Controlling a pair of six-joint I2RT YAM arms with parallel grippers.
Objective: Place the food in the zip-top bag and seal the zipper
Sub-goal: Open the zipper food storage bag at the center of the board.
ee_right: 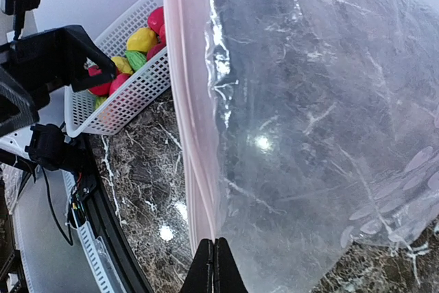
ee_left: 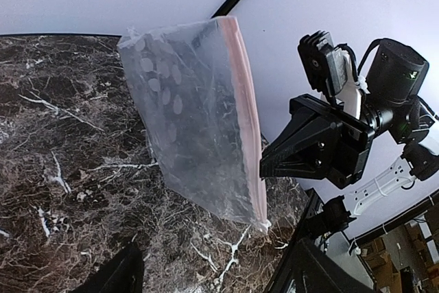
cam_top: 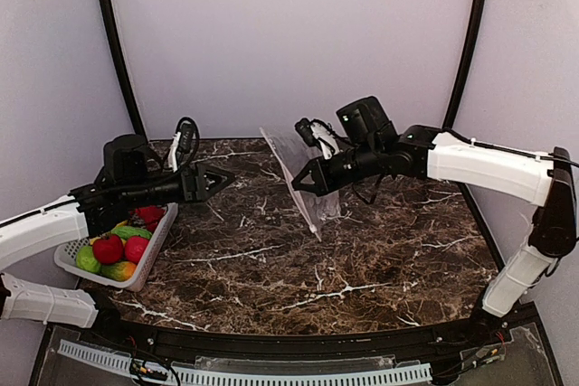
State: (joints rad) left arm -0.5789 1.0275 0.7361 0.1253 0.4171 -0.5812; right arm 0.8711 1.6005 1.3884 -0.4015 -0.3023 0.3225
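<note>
The zip-top bag [cam_top: 304, 172], clear with white dots, hangs tilted above the table, held by my right gripper [cam_top: 302, 183]. In the right wrist view the right gripper [ee_right: 213, 243] is shut on the bag [ee_right: 322, 121] just beside the pink zipper [ee_right: 184, 94]. The left wrist view shows the bag [ee_left: 185, 114], its zipper [ee_left: 245, 114] and the white slider tab [ee_left: 265, 224] at the low end. My left gripper [cam_top: 215, 180] is open and empty, a short way left of the bag; it also shows in the left wrist view [ee_left: 212, 269]. The food [cam_top: 116, 247] lies in a basket.
The white mesh basket [cam_top: 152, 250] with the red, green and yellow toy fruits stands at the table's left edge under my left arm; it also shows in the right wrist view [ee_right: 130, 94]. The dark marble table [cam_top: 298, 268] has purple walls around it.
</note>
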